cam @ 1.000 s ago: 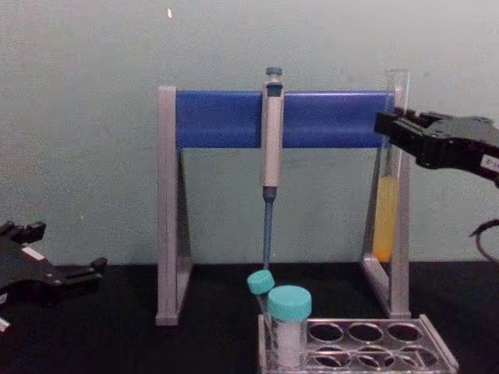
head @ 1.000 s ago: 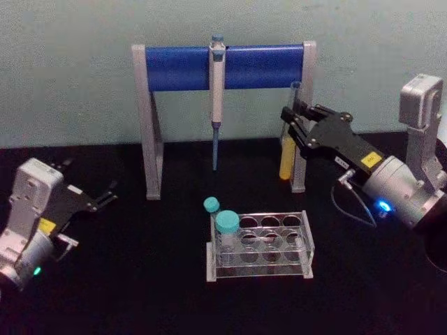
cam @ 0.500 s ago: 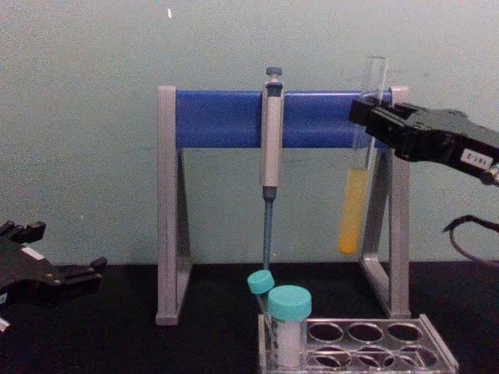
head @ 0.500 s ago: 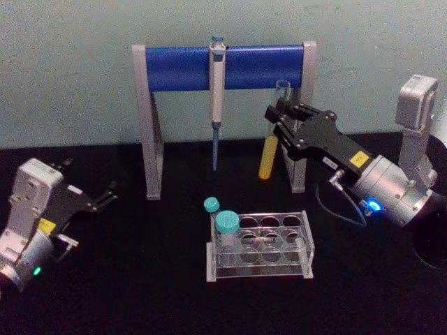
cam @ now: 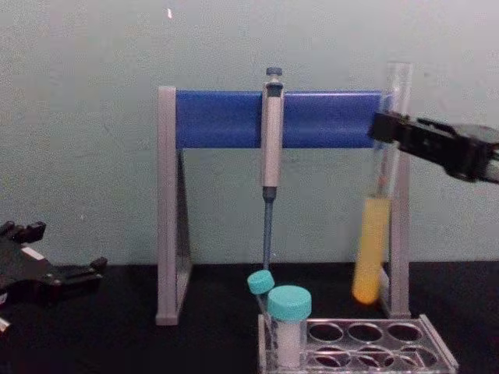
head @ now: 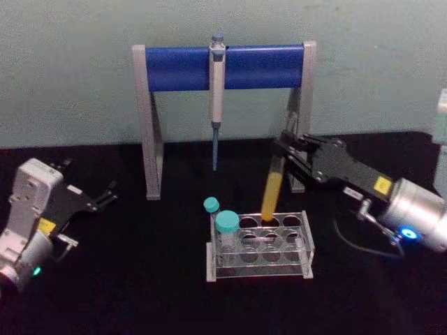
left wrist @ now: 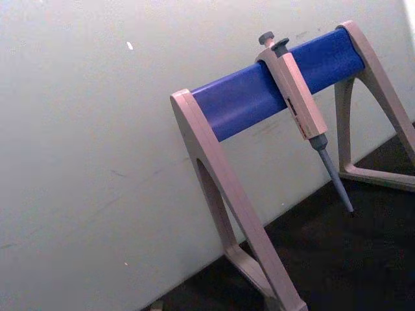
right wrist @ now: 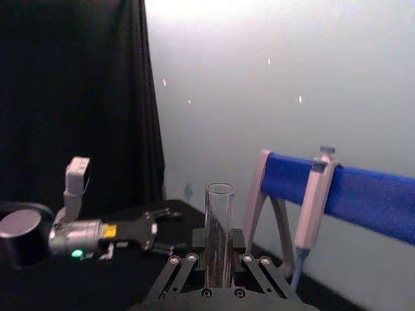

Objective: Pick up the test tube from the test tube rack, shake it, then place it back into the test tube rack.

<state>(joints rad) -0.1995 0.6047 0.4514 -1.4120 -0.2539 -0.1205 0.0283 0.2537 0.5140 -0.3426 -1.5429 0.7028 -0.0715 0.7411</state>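
The test tube (head: 271, 192) is a long clear glass tube with yellow liquid in its lower part. My right gripper (head: 283, 155) is shut on its upper part, coming in from the right. In the chest view the test tube (cam: 370, 249) hangs nearly upright, its round bottom just above the back row of the test tube rack (cam: 437, 352); the right gripper (cam: 386, 128) grips it near the top. The clear rack (head: 308, 246) stands at table centre. The tube's open mouth (right wrist: 218, 194) rises between the right gripper (right wrist: 219, 249) fingers. My left gripper (head: 105, 195) rests open at the left.
A grey-and-blue pipette stand (head: 223, 66) with a hanging pipette (head: 216, 91) stands behind the rack. A teal-capped vial (head: 227, 227) and a small teal-capped tube (head: 211, 206) occupy the rack's left end. The left wrist view faces the stand (left wrist: 259, 97).
My right gripper has come toward me with the test tube, from beside the stand's right leg to over the rack's back row. The left arm has not moved.
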